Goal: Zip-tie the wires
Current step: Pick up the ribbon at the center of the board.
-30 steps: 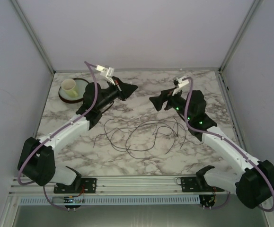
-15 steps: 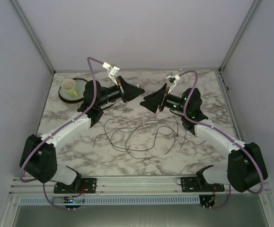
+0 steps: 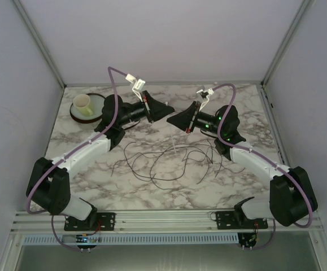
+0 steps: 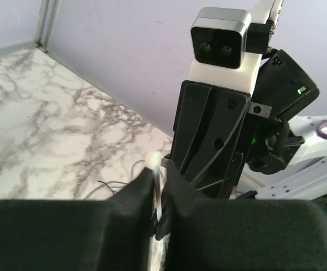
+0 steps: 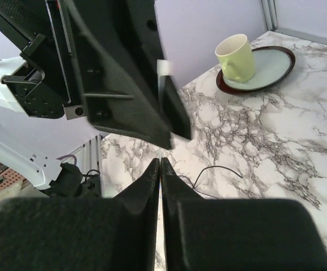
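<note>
Two robot arms meet tip to tip above a marble counter (image 3: 169,195), their pincers nearly touching over the far half of the surface. The left pincer (image 3: 168,110) is clamped on a single white zip tie (image 4: 160,197), whose strip stands between the pressed fingers with its rounded end poking just above them. The right pincer (image 3: 173,119) has its two fingers brought together. Its own camera shows them edge to edge, but whether they catch anything cannot be told.

The wires (image 3: 166,161), one loose tangle of thin dark strands too snarled to count, lie on the counter below and just nearer than the two pincers, between the arms. Neither pincer touches them.

In the far left corner stands one pale yellow cup (image 3: 82,103) on one dark-rimmed plate (image 3: 99,99), well apart from the wires. From the right wrist the cup (image 5: 235,56) shows its handle.

Two purple cables arch over the arms, one on the left (image 3: 111,107) and one on the right (image 3: 231,87). Small green lights glow on the right arm. The left wrist view looks straight at the right arm's camera (image 4: 219,45), a black-faced box with two lenses.
</note>
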Motion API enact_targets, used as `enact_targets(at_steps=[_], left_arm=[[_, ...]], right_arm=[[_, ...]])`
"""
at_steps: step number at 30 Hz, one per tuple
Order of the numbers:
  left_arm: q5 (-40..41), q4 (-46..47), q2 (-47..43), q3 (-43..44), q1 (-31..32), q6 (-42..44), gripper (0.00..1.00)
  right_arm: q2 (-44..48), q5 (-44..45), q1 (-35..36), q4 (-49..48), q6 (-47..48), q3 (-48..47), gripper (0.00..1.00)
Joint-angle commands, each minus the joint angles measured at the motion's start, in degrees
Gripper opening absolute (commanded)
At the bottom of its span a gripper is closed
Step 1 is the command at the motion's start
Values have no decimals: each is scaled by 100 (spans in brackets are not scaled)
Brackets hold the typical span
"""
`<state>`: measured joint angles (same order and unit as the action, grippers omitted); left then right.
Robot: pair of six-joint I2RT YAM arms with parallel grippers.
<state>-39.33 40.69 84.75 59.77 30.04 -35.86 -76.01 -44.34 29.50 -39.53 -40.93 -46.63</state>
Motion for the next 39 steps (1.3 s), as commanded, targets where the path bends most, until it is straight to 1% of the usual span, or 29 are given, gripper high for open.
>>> enact_targets(at_steps=[1, 2, 3, 5, 6, 8, 11, 13, 16, 24, 32, 39], left_arm=[[-49, 169, 2, 259, 1, 66, 26], [-12, 161, -13, 237, 2, 76, 40], [36, 151, -36, 211, -8, 85, 51], [134, 184, -101, 114, -16, 112, 64], [182, 209, -140, 61, -12, 121, 67], [252, 257, -191, -54, -8, 124, 71], [278, 438, -211, -213, -12, 41, 72], [276, 755, -177, -355, -7, -135, 72], [285, 1162, -76, -458, -4, -423, 68], [281, 1409, 4, -413, 30, -497, 54], [322, 1494, 68, -405, 79, -532, 37], [370, 1458, 97, -400, 90, -498, 18]], right_arm=[[83, 142, 30, -143, 97, -187, 0], [122, 200, 23, -142, 81, -162, 0], [159, 253, 9, -136, 66, -129, 0], [209, 343, -16, -154, 14, -66, 0], [239, 387, -33, -161, -9, -35, 0], [295, 472, -64, -183, -56, 18, 0], [363, 522, -84, -255, -100, 22, 0], [354, 494, -84, -259, -117, 22, 0], [308, 453, -84, -265, -145, 23, 0], [262, 496, -84, -181, -113, 23, 0], [244, 531, -84, -222, -138, 21, 0], [297, 615, -84, -187, -124, 228, 0]])
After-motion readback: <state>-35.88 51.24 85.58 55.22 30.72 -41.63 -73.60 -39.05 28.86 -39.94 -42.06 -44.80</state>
